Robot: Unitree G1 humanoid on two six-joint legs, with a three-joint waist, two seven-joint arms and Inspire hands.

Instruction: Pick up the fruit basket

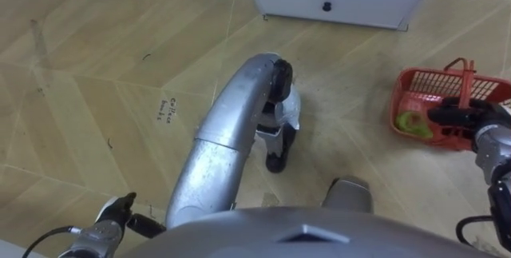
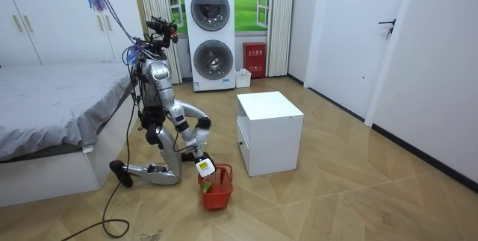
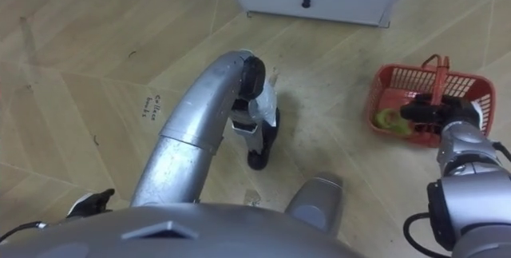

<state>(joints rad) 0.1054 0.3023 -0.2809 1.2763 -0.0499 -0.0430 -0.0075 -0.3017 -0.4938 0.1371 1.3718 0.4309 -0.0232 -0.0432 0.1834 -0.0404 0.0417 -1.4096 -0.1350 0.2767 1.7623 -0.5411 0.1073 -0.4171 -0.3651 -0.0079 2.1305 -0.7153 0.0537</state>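
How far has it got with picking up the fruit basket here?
Done: kneeling by the red fruit basket, right hand at its handle. In hand: taking hold, though a closed grip cannot be confirmed. Left: lifting; the basket sits on the floor. The left hand hangs idle low.

Basket (image 3: pixel 467 86): red plastic mesh, open top, sitting upright on the floor (image 3: pixel 343 114). Its thin handle (image 3: pixel 438 70) stands up, rising just above the right hand (image 3: pixel 435 114). The hand lies across the basket's near rim. A green fruit (image 3: pixel 389 119) lies inside, just left of the hand.
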